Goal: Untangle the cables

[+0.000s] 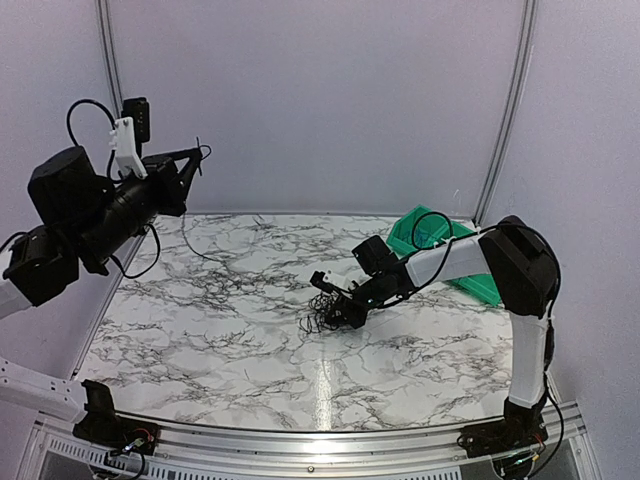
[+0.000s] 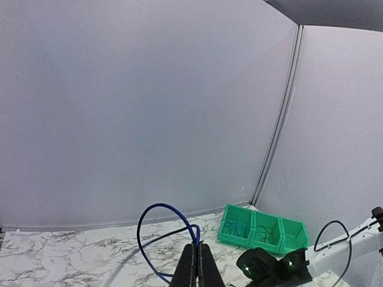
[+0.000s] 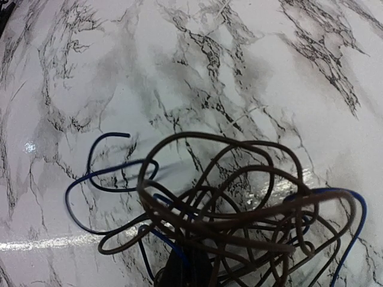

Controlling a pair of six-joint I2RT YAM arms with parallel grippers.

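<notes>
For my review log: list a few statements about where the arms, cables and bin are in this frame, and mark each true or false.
1. The left end effector is raised above the table and shut on a blue cable. True.
2. The wad of cables lies inside the green bin. False: it lies on the table, in front of the bin.
3. The bin has three compartments. True.
4. The right end effector is lifted high, far from the wad. False: it is down low, right at the wad.
5. The table is plain white. False: it has a marbled pattern.
</notes>
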